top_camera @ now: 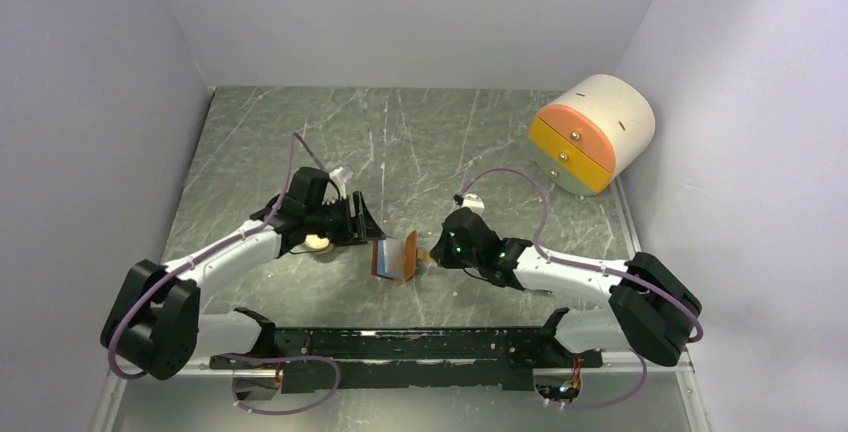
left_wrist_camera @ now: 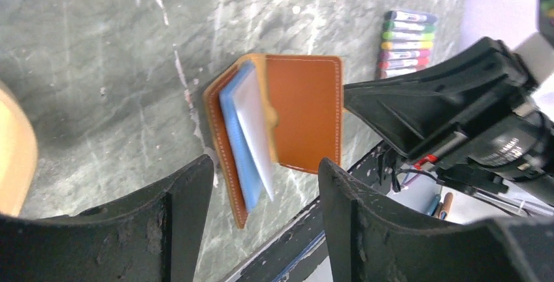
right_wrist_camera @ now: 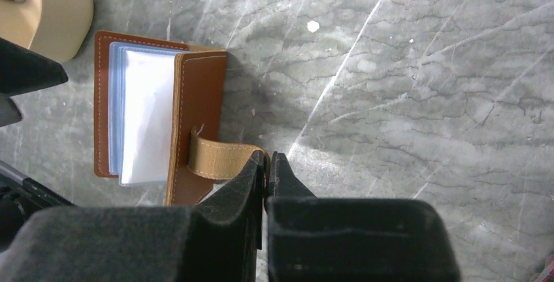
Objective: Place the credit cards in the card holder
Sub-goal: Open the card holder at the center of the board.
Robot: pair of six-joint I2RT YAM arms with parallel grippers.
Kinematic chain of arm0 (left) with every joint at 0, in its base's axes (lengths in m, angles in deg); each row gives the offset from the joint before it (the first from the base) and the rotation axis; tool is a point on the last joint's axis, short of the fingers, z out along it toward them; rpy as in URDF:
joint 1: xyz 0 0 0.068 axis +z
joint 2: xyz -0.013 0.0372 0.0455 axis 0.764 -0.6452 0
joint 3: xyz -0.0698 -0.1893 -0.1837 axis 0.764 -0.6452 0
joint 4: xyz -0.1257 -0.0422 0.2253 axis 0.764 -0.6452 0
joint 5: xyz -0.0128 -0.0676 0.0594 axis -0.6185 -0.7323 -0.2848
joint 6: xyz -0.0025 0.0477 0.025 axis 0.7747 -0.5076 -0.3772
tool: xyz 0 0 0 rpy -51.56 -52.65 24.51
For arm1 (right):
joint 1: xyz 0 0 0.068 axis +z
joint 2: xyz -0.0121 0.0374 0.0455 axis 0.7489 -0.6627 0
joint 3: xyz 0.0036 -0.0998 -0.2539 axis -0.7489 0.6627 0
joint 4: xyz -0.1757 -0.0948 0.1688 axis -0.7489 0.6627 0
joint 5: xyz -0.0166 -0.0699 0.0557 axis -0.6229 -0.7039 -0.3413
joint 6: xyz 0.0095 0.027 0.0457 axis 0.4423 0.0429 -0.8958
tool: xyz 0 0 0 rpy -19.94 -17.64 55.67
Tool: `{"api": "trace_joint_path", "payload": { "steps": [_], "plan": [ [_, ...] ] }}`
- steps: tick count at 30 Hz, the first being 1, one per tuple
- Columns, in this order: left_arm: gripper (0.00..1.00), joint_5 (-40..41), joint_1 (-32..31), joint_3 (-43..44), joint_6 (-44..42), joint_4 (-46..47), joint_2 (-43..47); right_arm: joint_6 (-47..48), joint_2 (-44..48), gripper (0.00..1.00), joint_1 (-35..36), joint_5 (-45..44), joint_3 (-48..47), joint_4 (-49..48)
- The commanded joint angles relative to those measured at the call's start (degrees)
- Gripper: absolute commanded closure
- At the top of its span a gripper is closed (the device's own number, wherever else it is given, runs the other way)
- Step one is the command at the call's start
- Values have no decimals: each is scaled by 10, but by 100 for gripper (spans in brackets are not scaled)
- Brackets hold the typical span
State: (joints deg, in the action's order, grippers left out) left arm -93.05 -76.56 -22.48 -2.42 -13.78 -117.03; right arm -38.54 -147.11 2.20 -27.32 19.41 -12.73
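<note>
Across the grey marbled table (top_camera: 420, 142), beyond the right gripper's arm, a cream drum-shaped cabinet (top_camera: 590, 137) with orange drawer fronts stands well out of the work. Nearer, the left gripper (left_wrist_camera: 264, 168) and the right gripper (right_wrist_camera: 268, 158) face each other with the card holder (top_camera: 393, 258) directly between them. The left gripper's jaws stand apart with nothing in them, just short of the holder's open edge. I judge it is poised to push the cards home or press the cover down. The right gripper is pinched tight on the holder's tan snap strap (right_wrist_camera: 219, 158), apparently to anchor the wallet and hold its cover lifted so the pockets can be reached. Inside the part-open fold lie the credit cards (right_wrist_camera: 147, 119), a white one over a light blue card (right_wrist_camera: 114, 99), their ends within the edges of the leather covers. Past the holder from the left gripper, a row of coloured pens (left_wrist_camera: 405, 44) lies unused.
</note>
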Motion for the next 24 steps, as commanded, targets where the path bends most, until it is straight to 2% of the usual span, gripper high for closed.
{"api": "trace_joint_path", "payload": {
  "steps": [1,7,13,17,24],
  "plan": [
    [34,-28,-2,-28,18,70,19,8,2,100,-8,2,2,-8],
    [37,-1,-2,-24,-3,29,5,12,-2,100,-15,9,8,-6],
    [40,-36,-2,-46,-2,56,-11,13,8,100,-17,9,7,-4],
    [49,-30,-2,-57,-5,64,-16,13,4,100,-17,11,8,-5],
    [52,-46,-2,-65,-1,88,-28,8,-1,100,-17,18,13,-14]
  ]
}}
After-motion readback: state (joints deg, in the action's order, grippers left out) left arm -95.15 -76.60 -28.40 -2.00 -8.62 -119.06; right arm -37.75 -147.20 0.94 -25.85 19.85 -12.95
